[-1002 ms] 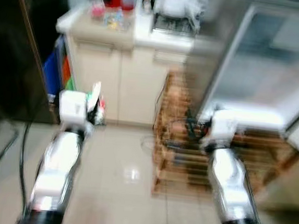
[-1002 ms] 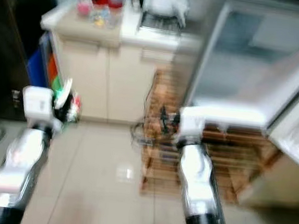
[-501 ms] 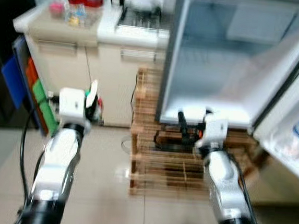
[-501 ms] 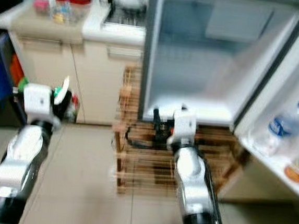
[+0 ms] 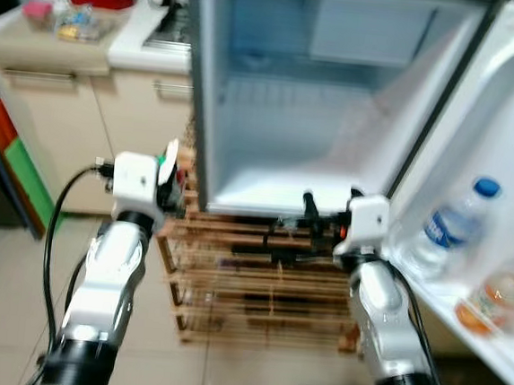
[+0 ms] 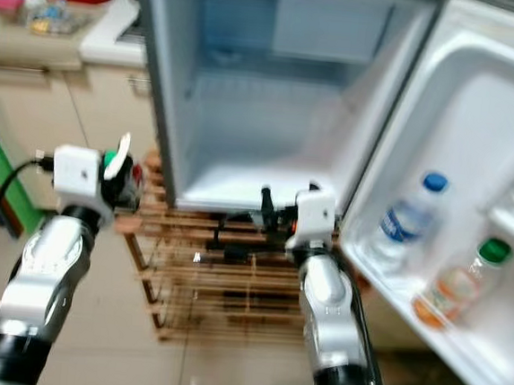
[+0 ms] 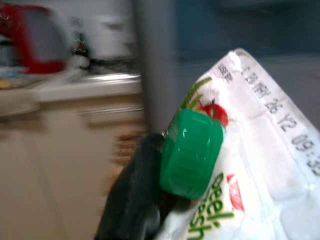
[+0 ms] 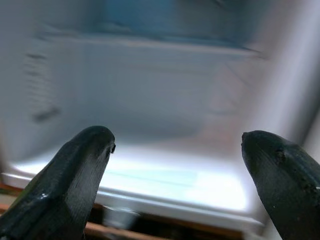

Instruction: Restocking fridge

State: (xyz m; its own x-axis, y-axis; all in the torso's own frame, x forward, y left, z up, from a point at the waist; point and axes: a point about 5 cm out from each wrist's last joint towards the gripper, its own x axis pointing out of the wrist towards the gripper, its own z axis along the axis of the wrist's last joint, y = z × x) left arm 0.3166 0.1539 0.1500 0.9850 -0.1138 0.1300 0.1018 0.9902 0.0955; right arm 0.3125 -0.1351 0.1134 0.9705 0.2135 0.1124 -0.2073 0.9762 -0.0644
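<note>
While the robot faced the open fridge (image 5: 298, 133), the left eye view showed its left gripper (image 5: 170, 178) raised at the fridge's lower left corner, pinching a white carton (image 5: 166, 162) with a green cap. The right gripper (image 5: 313, 217) hung before the bare bottom shelf (image 5: 284, 190); a water bottle (image 5: 443, 229) and an orange drink bottle (image 5: 493, 299) stood in the door shelf (image 5: 429, 289). Against the frame a second earlier, the camera had swung: then a cupboard filled the middle and the fridge sat far right.

From the left wrist, the carton (image 7: 240, 165) looked like soft, light paperboard, easily crushed, so hold it low on its stiffer body.

From the right wrist, the right gripper's fingers (image 8: 65, 185) stood spread, empty.
</note>
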